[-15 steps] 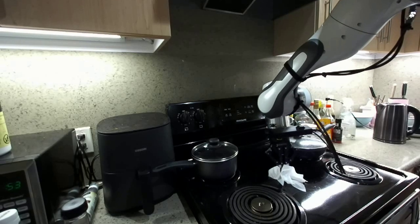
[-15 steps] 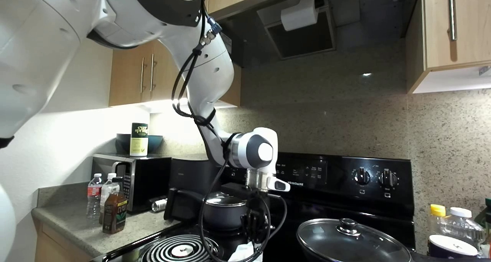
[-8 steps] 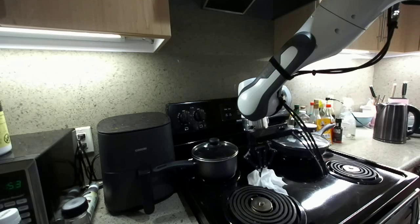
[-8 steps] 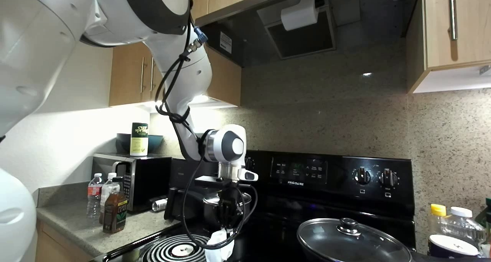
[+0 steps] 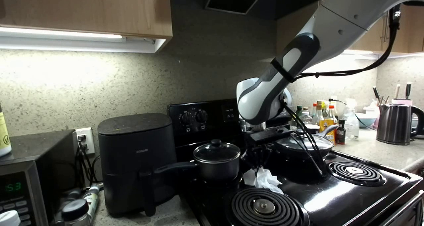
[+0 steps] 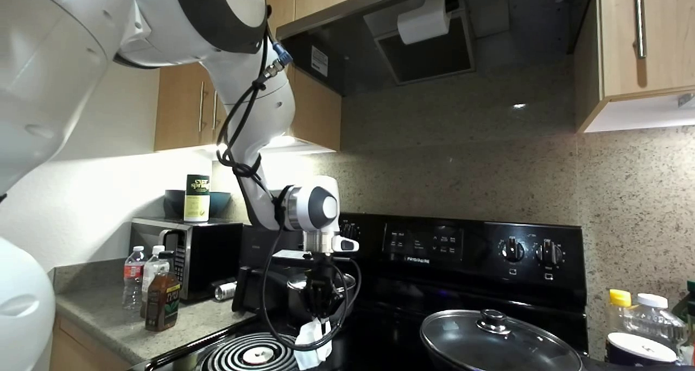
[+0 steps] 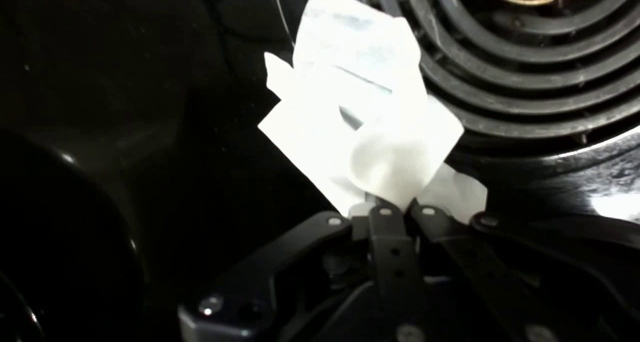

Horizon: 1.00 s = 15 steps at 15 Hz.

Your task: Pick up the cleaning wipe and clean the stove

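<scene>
White below the gripper [image 5: 256,169]: now has the cleaning wipe [image 5: 265,180] pinched between closed jaws, carried closer to the saucepan [image 5: 217,166] beside them than a second ago, with barely any shift in the last half second. Judge as a stroke across the stove [image 5: 331,199] still under way, and count picking up as done and wiping as probably begun; unclear whether pressing down. Looks thin and crumpled, gathered at the jaws and fanning ahead in pointed folds, overlapping in the wrist view the outer rings of the coil burner [image 7: 525,56].
</scene>
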Available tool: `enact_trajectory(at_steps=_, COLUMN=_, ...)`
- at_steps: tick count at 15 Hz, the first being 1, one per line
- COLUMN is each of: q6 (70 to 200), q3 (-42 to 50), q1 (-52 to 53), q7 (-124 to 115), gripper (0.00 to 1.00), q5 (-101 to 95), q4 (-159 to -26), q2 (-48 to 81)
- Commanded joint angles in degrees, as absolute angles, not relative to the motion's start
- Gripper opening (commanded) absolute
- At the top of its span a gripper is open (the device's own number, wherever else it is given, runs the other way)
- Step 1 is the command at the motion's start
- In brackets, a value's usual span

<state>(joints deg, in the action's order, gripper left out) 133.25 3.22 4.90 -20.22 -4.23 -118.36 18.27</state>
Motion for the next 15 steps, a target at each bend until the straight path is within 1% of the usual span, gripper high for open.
enact_trajectory(at_steps=1, q6=138.1, q3=1.7, q1=7.5, q7=-18.4, gripper=0.00, q5=-9.5, q4=-116.9, q2=19.9)
enact_trajectory(at_steps=4, q6=138.9, q3=-0.2, q1=8.6, q7=-15.9, gripper=0.00, q5=-9.5, q4=-116.0, q2=20.9)
enact_trajectory(at_steps=9, q6=134.9, q3=-4.1, q1=8.2, q7=-7.4, gripper=0.00, q5=-5.7, q4=-114.3, q2=22.5)
enact_trajectory(at_steps=15, q6=134.2, q3=-7.2, q1=10.1, q7=-0.7, gripper=0.00, q5=-7.3, q4=-112.9, q2=23.9)
